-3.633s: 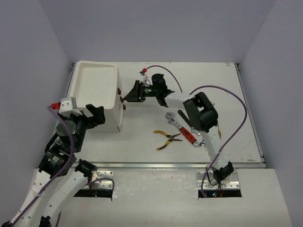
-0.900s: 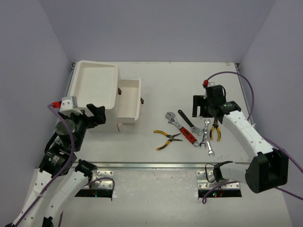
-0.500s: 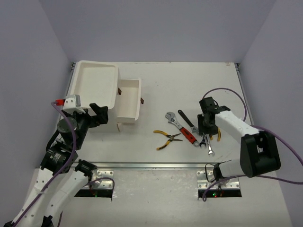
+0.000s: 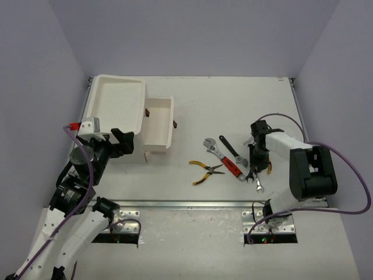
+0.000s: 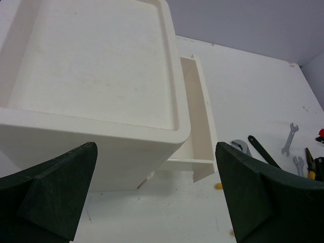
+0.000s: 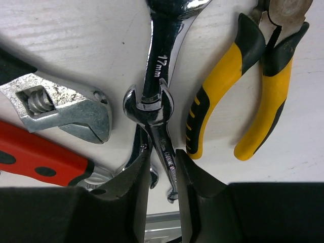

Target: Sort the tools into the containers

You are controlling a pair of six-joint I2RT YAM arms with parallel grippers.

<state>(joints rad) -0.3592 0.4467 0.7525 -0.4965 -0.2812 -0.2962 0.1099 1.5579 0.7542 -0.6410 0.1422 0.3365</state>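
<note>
The right gripper (image 6: 161, 161) is down on the tool cluster at the right of the table (image 4: 192, 93), its fingers (image 6: 132, 185) closing on a slim silver spanner (image 6: 159, 144). That spanner's head overlaps the end of a 17 mm spanner (image 6: 158, 61). Yellow-handled pliers (image 6: 238, 86) lie just right of them, and a red-handled adjustable wrench (image 6: 55, 124) just left. A black wrench (image 4: 231, 146) and small yellow-handled pliers (image 4: 205, 170) lie further left. The left gripper (image 5: 154, 152) hangs with jaws spread wide at the near side of the white drawer box (image 5: 91, 76), whose middle drawer (image 5: 200, 111) sticks out to the right.
</note>
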